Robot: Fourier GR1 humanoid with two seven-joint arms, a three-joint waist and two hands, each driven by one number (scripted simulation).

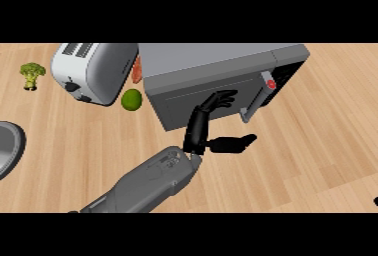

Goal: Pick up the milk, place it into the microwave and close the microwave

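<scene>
The grey microwave [221, 62] stands at the back centre of the wooden counter. Its door [181, 102] is swung almost against the body, with a dark gap still showing at the right side. The door's handle [251, 107] and a red button [269, 83] sit at its right end. My left hand [198, 131] reaches up from the lower middle, open, with its fingers [221, 98] laid against the door's face and its thumb spread to the right. No milk shows anywhere. A black sliver of my right hand [376, 201] shows at the right edge.
A white toaster [92, 70] stands left of the microwave. An orange vegetable [137, 70] and a green round fruit [131, 99] lie between them. Broccoli [32, 75] sits at the far left. A grey rim [9, 147] curves in at the left edge.
</scene>
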